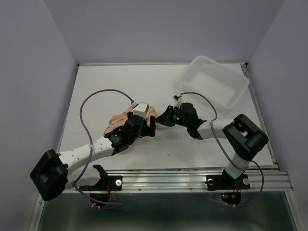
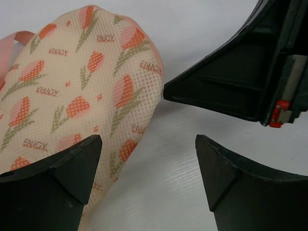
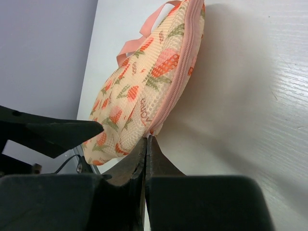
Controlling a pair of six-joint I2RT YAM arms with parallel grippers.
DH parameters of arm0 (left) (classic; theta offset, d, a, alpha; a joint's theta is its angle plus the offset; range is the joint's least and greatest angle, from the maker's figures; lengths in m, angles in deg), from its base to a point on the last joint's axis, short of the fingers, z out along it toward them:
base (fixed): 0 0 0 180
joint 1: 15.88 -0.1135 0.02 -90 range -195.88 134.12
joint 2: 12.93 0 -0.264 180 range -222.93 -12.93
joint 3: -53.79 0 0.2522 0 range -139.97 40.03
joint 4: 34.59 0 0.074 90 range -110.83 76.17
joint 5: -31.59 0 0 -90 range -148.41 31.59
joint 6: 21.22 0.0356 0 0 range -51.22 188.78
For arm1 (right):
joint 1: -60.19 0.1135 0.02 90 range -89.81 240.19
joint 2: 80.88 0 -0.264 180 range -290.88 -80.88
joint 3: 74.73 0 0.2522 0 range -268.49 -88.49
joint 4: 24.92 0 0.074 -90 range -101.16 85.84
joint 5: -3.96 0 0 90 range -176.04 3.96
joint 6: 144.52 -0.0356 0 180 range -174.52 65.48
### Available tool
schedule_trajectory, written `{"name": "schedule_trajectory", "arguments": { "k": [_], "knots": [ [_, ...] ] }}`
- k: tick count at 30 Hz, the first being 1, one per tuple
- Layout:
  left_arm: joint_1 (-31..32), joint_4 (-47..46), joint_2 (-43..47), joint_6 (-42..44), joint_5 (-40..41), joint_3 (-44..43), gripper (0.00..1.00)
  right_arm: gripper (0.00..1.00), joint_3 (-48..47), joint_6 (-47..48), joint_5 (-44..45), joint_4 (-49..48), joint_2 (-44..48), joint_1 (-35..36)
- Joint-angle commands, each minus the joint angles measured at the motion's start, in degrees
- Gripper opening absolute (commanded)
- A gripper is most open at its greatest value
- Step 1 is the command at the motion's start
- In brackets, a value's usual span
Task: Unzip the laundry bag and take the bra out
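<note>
The left claw (image 2: pixel 148 144) is spread wide with nothing in it, and the zipped laundry bag (image 2: pixel 82 82) lies under 1 of its fingers (image 2: pixel 53 192). The right claw (image 3: pixel 147 140) is squeezed shut with its 2 tips at the pink zipper (image 3: pixel 185 62) just ahead, though a caught pull cannot be told. The bag should be pinned down while the zipper is drawn slowly; the bra is not seen.

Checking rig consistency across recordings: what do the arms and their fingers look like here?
Left arm and right arm: white links, black joints and bases, looping purple cables. Fingers are matte black wedges.
</note>
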Motion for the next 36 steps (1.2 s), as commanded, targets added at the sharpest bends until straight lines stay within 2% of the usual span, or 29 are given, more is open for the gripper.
{"name": "schedule_trajectory", "arguments": {
  "k": [1,3,7,9,12,13,15,17,22,36],
  "knots": [
    [0.9,-1.7,-3.9,0.5,5.7,-1.9,0.88,0.01,-2.3,-0.2,1.0,0.3,1.3,-0.1],
    [1.7,-1.7,-5.3,0.9,6.6,-2.5,0.83,0.01,-2.3,0.1,0.9,0.5,2.0,-0.1],
    [1.9,-3.1,-8.3,0.5,8.0,-1.9,0.62,0.01,-2.4,0.8,0.5,0.4,2.7,-0.1],
    [2.0,-3.2,-10.0,0.1,8.4,-1.9,0.60,0.01,-2.3,0.8,0.1,0.4,3.0,-0.1],
    [2.0,-3.2,-11.1,0.2,9.0,-2.0,0.34,0.01,-2.1,0.8,0.1,0.4,3.6,-0.1],
    [2.2,-3.2,-11.1,0.4,9.2,-2.0,0.18,0.01,-2.0,0.8,0.2,0.4,3.8,-0.1],
    [2.2,-3.2,-10.9,0.5,9.6,-1.9,0.14,0.01,-1.8,0.8,0.4,0.5,4.2,-0.1],
    [2.3,-3.2,-10.6,0.7,9.7,-1.5,0.00,0.01,-1.7,0.8,0.7,0.6,4.7,-0.1],
    [2.2,-3.3,-9.4,1.5,8.5,-0.5,0.00,0.01,-1.5,1.4,1.6,1.6,6.0,-0.6],
    [3.2,-3.7,-7.2,1.2,5.7,1.8,0.00,0.01,-4.1,4.3,0.9,15.2,15.6,-15.5]
  ]
}}
